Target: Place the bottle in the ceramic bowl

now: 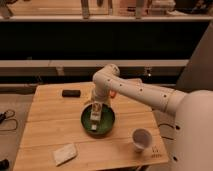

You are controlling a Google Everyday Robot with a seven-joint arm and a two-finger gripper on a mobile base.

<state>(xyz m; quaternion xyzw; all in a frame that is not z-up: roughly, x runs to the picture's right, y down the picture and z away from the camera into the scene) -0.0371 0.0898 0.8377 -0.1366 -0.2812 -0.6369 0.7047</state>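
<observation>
Gripper: my two-finger gripper (96,111) hangs at the end of my white jointed arm (131,90), held above the bowl, pointing down at the bowl's middle.
Grip: I cannot tell how far apart my fingers stand, nor whether they hold the bottle; all I see there merges into one pale shape.
Bottle: I cannot make out the bottle for certain in the pale shape against the green glaze; whether it stands upright or leans I cannot tell.
Bowl: the round glossy green glazed ceramic bowl with its darker rim (111,121) lies straight beneath my gripper, resting on the table.
Table: the light wooden slatted table (50,127) spreads out under and around my gripper.
Cup: a white cup (141,139) stands well apart from my gripper, off to the right in the view and nearer the camera, near the table's edge.
Pad: a flat pale rectangular pad (65,153) lies well apart, to the left in the view and nearer the camera, askew on the wood.
Dark object: a small flat black oblong object (71,93) lies beyond my gripper and to the left in the view, near the table's far edge.
</observation>
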